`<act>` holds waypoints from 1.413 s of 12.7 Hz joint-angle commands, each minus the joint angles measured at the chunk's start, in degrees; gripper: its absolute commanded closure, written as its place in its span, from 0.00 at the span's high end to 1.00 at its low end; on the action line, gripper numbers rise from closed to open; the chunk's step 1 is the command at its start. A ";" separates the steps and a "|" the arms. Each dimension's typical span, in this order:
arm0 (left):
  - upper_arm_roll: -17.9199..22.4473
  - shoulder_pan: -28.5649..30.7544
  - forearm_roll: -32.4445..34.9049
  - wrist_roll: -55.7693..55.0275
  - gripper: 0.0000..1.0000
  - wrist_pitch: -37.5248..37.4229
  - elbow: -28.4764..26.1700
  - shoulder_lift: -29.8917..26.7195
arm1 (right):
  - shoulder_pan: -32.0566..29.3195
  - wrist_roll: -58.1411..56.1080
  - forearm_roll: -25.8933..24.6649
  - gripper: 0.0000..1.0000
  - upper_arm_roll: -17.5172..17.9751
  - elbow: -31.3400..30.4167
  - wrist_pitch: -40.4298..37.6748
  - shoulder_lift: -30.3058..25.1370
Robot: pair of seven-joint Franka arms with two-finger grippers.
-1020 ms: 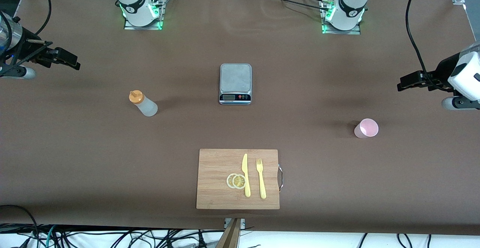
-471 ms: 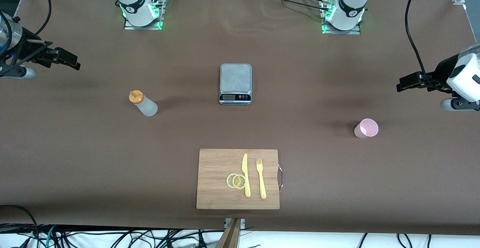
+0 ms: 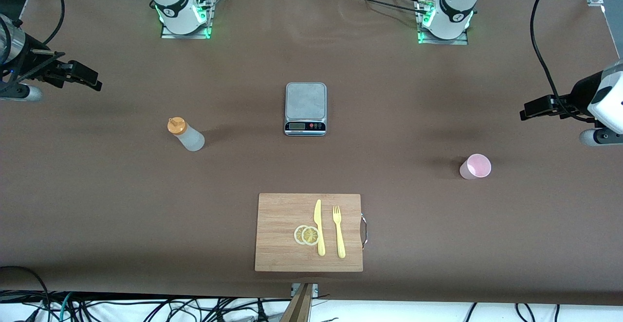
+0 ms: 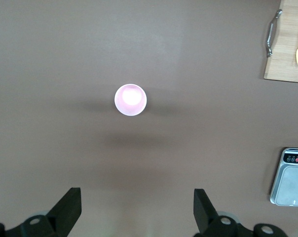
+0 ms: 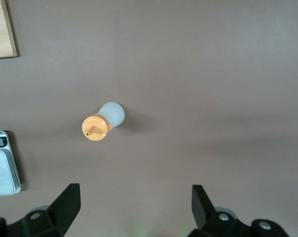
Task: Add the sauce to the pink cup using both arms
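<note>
The sauce bottle stands upright on the brown table toward the right arm's end, whitish with an orange cap; the right wrist view looks down on it. The pink cup stands upright toward the left arm's end, and its round mouth shows in the left wrist view. My right gripper hangs open over bare table at its end, well apart from the bottle. My left gripper hangs open over bare table at its end, apart from the cup. Neither holds anything.
A kitchen scale sits mid-table between bottle and cup. A wooden cutting board lies nearer the front camera, carrying a yellow knife, a yellow fork and two lemon slices.
Both grippers have stayed about in place at their own ends of the table, still open. Bottle, cup and the other things have not moved.
</note>
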 commanded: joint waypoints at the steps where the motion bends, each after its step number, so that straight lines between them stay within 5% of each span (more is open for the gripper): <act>1: -0.18 2.60 0.64 2.00 1.00 2.97 -2.10 2.25 | 0.12 -0.61 0.17 1.00 -0.10 2.03 -1.08 0.16; 10: 0.00 3.92 1.43 9.84 1.00 23.95 -21.43 3.48 | 0.21 -0.27 -0.18 1.00 0.16 2.21 -0.99 1.13; 18: 0.00 5.16 1.34 15.29 0.99 43.57 -27.07 12.62 | 0.21 -0.18 -0.09 1.00 0.16 2.12 -0.99 1.13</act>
